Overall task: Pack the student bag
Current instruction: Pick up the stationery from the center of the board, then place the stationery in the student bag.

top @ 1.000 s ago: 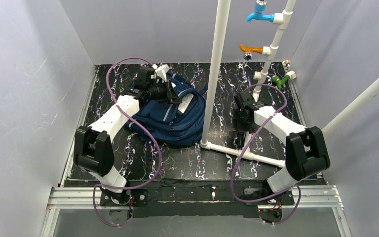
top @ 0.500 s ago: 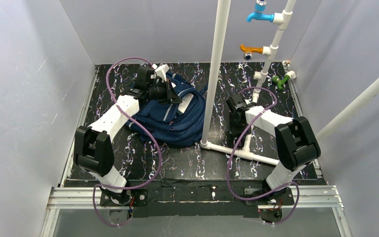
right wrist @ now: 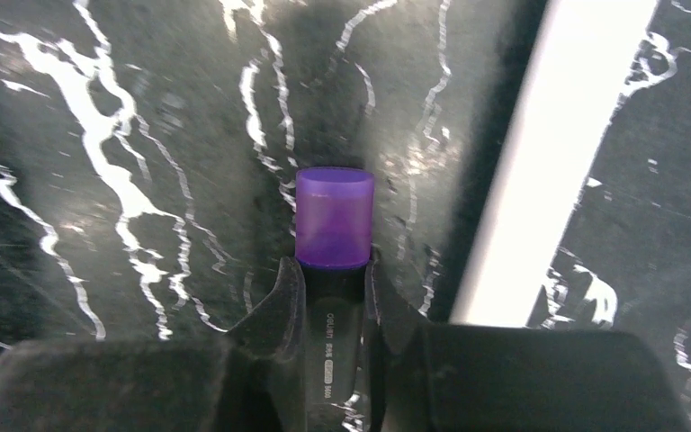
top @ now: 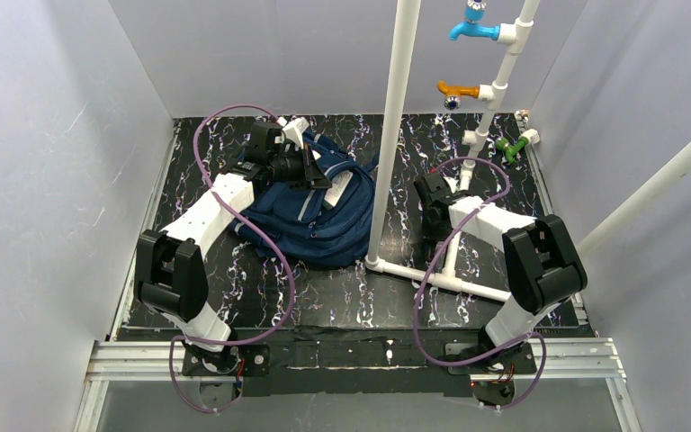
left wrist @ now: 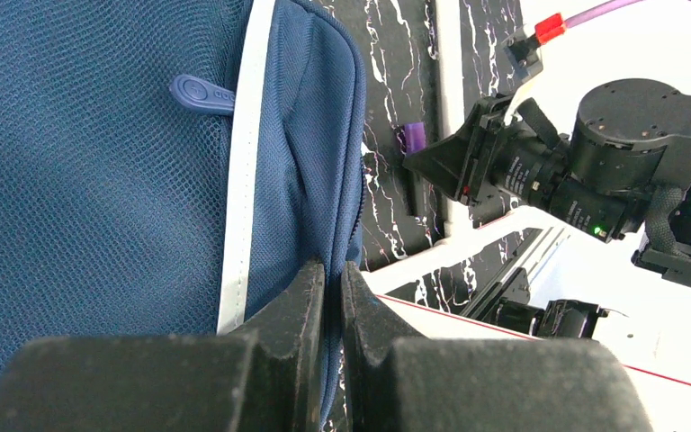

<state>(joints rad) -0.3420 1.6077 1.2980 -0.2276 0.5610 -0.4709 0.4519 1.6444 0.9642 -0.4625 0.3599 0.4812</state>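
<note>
Your left gripper point(left wrist: 331, 274) is pinching the bag point(left wrist: 99, 180) rim. Your right gripper point(right wrist: 333, 270), at the bag's three o'clock, is clamping a marker point(right wrist: 334, 216). Packing is only beginning, and the marker is not yet inside.

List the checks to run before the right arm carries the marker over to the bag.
1. Left gripper pinching the student bag rim: ok, jaws closed on the fabric.
2. Right gripper on the marker: ok, closed around its dark barrel.
3. Marker lifted off the table: cannot tell.
4. Bag mouth open wide enough: cannot tell, no view shows inside.
5. Straight path to the bag: not ok, the upright white pipe stands between.
</note>
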